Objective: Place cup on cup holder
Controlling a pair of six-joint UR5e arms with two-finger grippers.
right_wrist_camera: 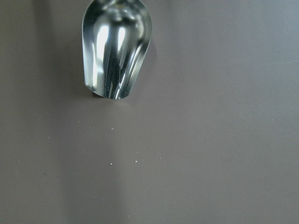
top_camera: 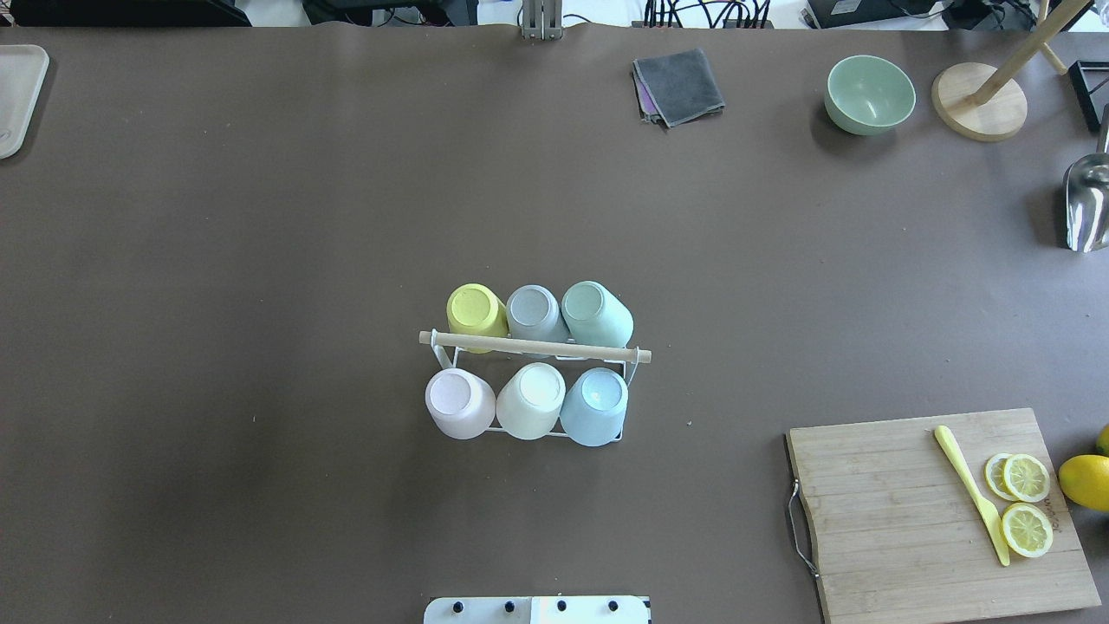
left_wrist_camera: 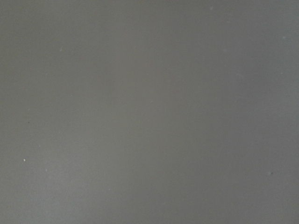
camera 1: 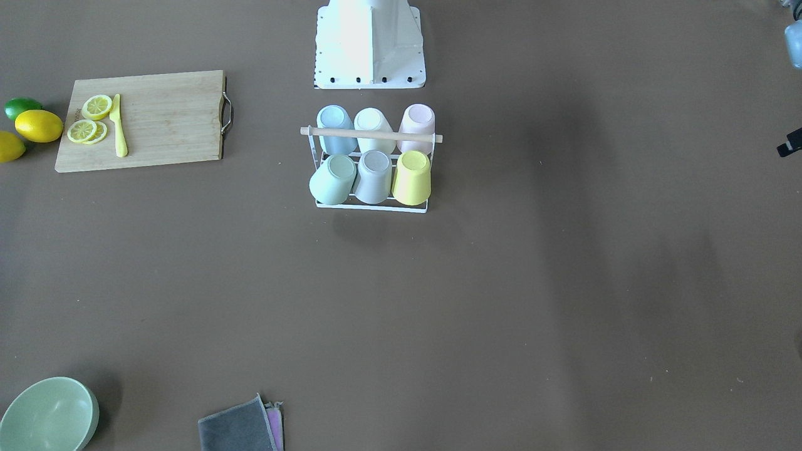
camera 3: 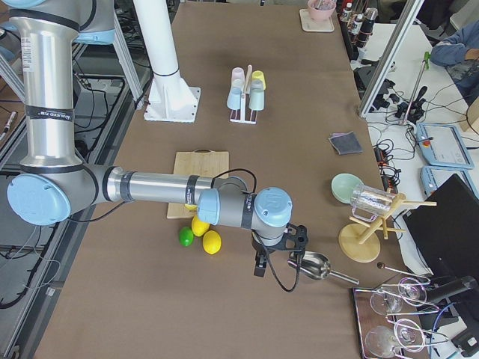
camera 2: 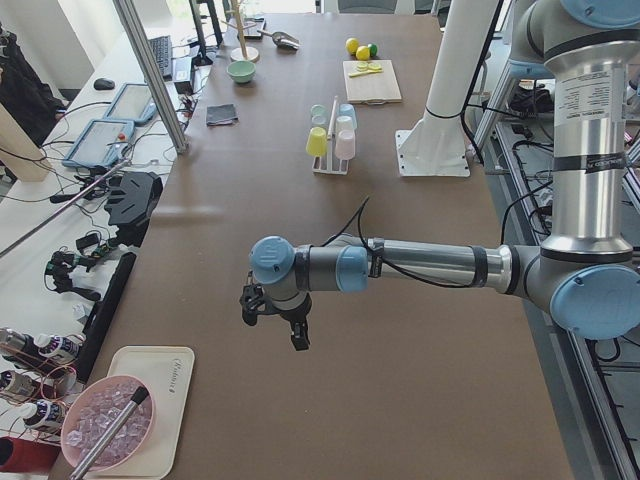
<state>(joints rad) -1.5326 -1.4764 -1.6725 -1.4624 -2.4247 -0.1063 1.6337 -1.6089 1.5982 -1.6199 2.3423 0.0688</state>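
Six upturned pastel plastic cups [top_camera: 530, 412] fill the small white wire cup holder with wooden rod handle [top_camera: 535, 345], mid-worktop nearer the robot-side edge: three in the near row, three in the far row, no prong free. Task judged complete. Left gripper [camera 2: 275, 322] and right gripper [camera 3: 273, 254] hang over opposite worktop ends, and their fingers are open.

Even, diffuse light is spread over the brown table [top_camera: 260, 217], a faint shadow is cast beside the cup holder [camera 1: 373, 134], the white robot base [camera 1: 369, 44] is washed out, glare is caught on the metal scoop [right_wrist_camera: 117, 51], and the left wrist view is rendered as a flat grey blur.
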